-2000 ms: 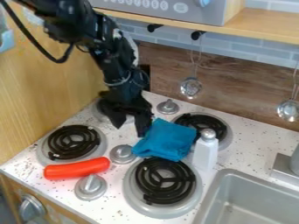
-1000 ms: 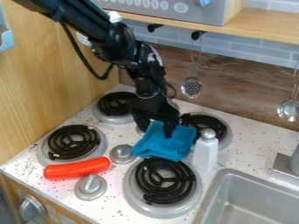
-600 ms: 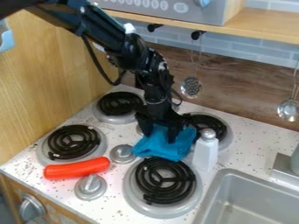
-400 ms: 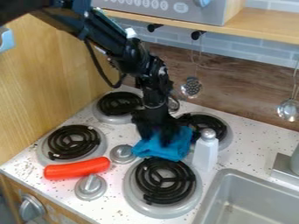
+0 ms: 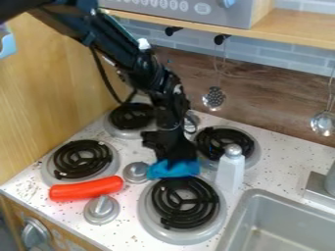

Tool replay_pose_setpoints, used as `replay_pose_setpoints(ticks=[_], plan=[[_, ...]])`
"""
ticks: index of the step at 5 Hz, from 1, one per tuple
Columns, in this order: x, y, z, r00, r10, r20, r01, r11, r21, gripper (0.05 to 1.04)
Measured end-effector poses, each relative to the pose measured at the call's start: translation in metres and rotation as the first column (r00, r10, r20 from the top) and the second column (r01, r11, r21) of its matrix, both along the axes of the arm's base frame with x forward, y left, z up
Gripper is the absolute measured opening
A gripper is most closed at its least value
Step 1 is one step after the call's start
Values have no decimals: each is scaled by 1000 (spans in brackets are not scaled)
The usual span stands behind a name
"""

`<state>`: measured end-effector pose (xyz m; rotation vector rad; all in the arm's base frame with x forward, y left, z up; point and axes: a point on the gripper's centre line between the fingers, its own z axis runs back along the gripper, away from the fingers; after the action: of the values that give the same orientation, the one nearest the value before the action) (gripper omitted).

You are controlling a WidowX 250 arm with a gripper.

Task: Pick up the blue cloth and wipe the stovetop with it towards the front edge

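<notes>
The gripper (image 5: 173,154) appears nearly closed on the bunched cloth (image 5: 173,170), by the rear edge of 1 burner (image 5: 185,203); grasp judged complete, release outstanding, clearance from the stove undetermined.

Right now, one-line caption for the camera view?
Black gripper on the bunched blue cloth, above the front-right burner on a speckled stovetop.

- No text, label or number can be read.
- The grey panel (image 5: 229,18) at the far side bears a row of pale oval marks (image 5: 154,4), too small to make out.
</notes>
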<state>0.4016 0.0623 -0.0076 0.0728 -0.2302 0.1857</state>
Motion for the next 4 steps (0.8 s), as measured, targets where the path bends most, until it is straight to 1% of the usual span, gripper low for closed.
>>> replay_pose_setpoints(ticks=[1,2,3,4], plan=[[-15,4,5,1000,-7,6,7,1000,5,112],[-38,11,5,1000,-3,-7,3,1000,7,102],[-60,10,5,1000,-20,-11,20,1000,10,102],[-83,8,2,998,-49,-32,50,998,31,102]])
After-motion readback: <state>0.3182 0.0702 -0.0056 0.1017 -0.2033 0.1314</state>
